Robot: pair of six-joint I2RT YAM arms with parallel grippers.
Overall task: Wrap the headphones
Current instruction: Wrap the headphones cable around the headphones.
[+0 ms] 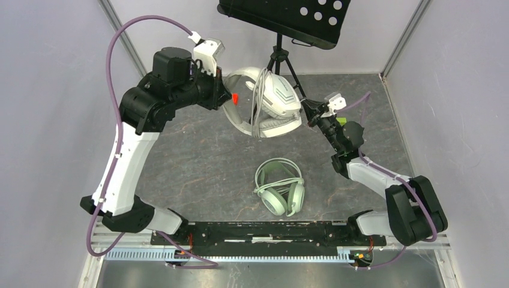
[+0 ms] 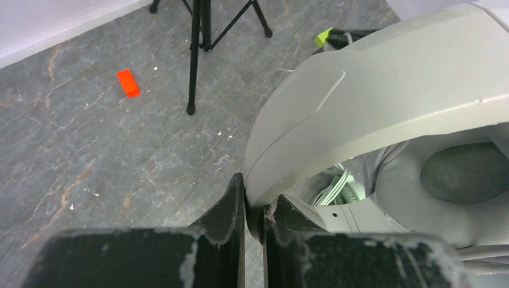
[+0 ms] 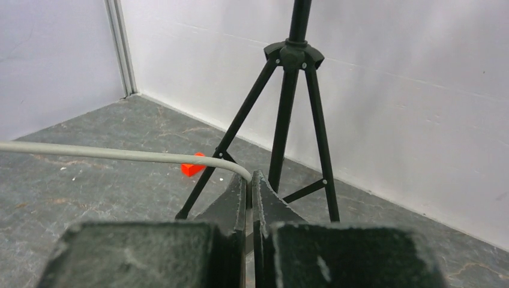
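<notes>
The white-grey headset [image 1: 273, 102] with chevron earcups hangs in the air at the back centre, its pale cable looped several times around the band. My left gripper [image 1: 225, 96] is shut on its headband [image 2: 360, 108], pinching the band's edge between the jaws. My right gripper [image 1: 312, 111] is shut on the end of that headset's thin pale cable [image 3: 120, 154], which runs off to the left. The mint-green headset [image 1: 280, 186] lies flat on the table in front, cable wound on it; it shows through the band in the left wrist view [image 2: 336, 189].
A black tripod [image 1: 279, 57] with a perforated black tray [image 1: 288, 18] stands at the back; its legs are close behind my right gripper [image 3: 288, 120]. A small red block [image 2: 128, 82] lies on the grey table. Grey walls enclose the table.
</notes>
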